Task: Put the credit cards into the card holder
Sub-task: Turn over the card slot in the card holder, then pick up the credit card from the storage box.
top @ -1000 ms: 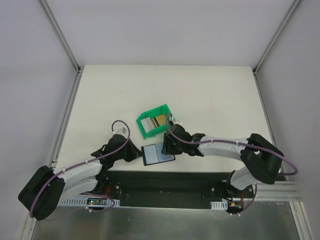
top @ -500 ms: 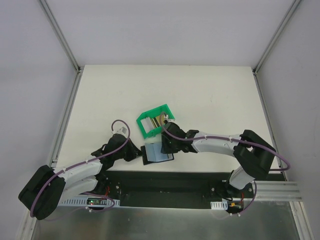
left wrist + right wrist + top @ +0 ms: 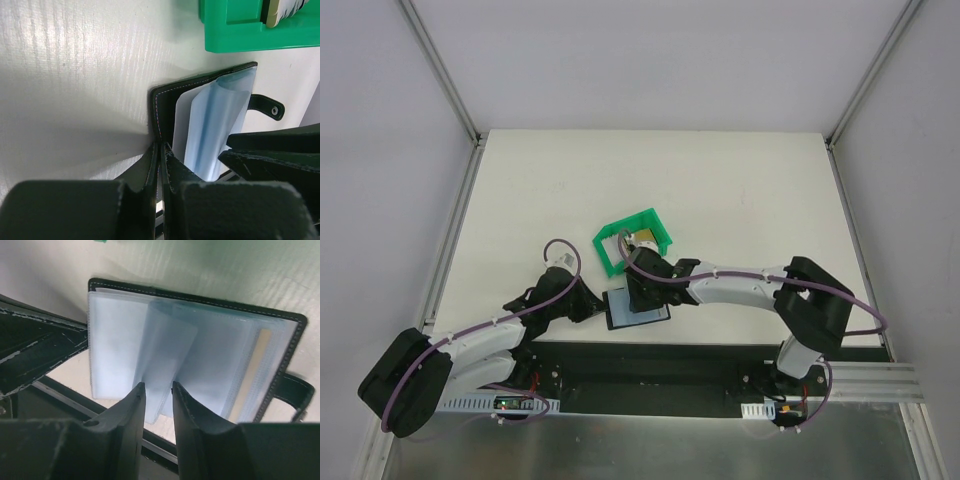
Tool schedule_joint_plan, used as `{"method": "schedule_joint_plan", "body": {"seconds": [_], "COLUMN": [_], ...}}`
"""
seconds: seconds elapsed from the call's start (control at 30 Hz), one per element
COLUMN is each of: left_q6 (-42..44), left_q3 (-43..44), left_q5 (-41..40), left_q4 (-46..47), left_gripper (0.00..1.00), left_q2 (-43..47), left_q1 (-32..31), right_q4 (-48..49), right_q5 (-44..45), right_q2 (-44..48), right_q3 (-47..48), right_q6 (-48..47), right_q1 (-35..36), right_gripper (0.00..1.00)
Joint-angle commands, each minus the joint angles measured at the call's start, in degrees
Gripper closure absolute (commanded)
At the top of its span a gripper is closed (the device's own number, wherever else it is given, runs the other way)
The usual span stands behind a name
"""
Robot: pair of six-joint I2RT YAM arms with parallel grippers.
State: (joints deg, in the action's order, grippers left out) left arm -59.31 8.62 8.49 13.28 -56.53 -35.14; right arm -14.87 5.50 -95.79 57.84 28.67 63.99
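Lying open at the near edge of the table (image 3: 740, 190), the card holder (image 3: 280, 320) is clamped by its left cover in the left gripper (image 3: 159, 150), apparently to steady it while its clear leaves (image 3: 170, 340) fan up. The right gripper (image 3: 159, 390), jaws slightly apart, straddles one leaf, seemingly to part a pocket. One gold card (image 3: 252, 375) sits slotted; other credit cards (image 3: 287, 7) wait in the green bin (image 3: 610, 255) just behind.

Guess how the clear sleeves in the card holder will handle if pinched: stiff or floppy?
Probably floppy: one sleeve bows up from the open card holder instead of lying flat. Likely slippery too, since it looks like thin, smooth film. The card holder itself should shift little, as the left gripper pinches its cover edge.
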Motion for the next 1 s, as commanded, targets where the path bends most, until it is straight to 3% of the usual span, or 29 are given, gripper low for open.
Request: {"method": "schedule_joint_plan", "body": {"seconds": [0.0,0.2,0.3,0.57,0.73,0.97], "left_q6": [1.8,1.6,1.4,1.7,2.4,3.4], "left_q3": [-0.5,-1.3,-1.5,-1.5,-1.2,-0.4], "left_q5": [-1.5,-2.0,-2.0,-2.1,-2.8,-3.2], "left_q4": [-4.6,-4.6,-4.6,-4.6,-5.5,-6.2], "left_gripper": [1.00,1.00,1.00,1.00,1.00,1.00], "left_q2": [-0.7,0.2,0.2,0.0,0.2,0.2], "left_q1": [0.6,0.6,0.6,0.7,1.0,2.2], "right_q4": [6.2,18.2,21.2,15.4,12.8,7.2], "right_q5": [-8.0,-17.4,-17.6,-1.5,-0.9,-3.6], "right_q2": [-1.6,-0.7,1.8,11.6,14.6,11.9], "right_q3": [0.3,-0.9,-2.4,-9.4,-8.5,1.7], "right_q6": [-0.8,-0.6,-0.7,-0.1,-2.7,-10.0], "right_q1": [-0.8,-1.1,-1.1,-3.1,-5.4,-9.5], "right_gripper": [0.68,0.62,0.59,0.57,0.53,0.45]}}
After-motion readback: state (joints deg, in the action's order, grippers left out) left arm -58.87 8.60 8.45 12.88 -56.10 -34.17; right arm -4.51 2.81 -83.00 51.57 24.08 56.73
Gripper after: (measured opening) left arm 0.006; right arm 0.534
